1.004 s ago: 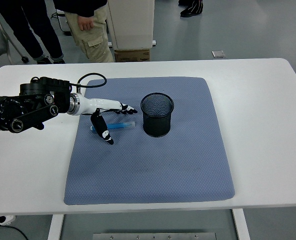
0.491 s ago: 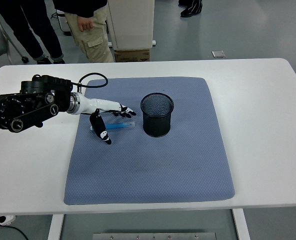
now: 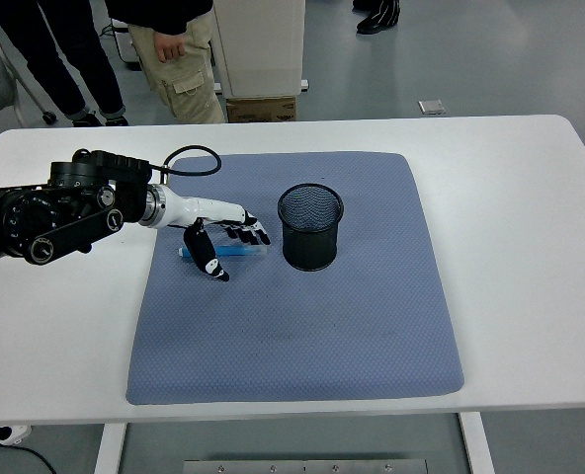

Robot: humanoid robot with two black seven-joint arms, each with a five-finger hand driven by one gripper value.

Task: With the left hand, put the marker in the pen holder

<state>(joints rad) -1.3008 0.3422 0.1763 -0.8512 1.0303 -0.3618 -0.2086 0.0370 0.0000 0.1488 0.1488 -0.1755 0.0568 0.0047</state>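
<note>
Reaching in from the left, the black left arm's white-and-black left hand (image 3: 221, 235) is now sitting further right and lower than a moment ago, its fingers curling down over the blue marker (image 3: 235, 251) lying on the blue-grey padded mat (image 3: 302, 326), thumb apart; the black mesh pen holder (image 3: 310, 227) is standing just right.
</note>
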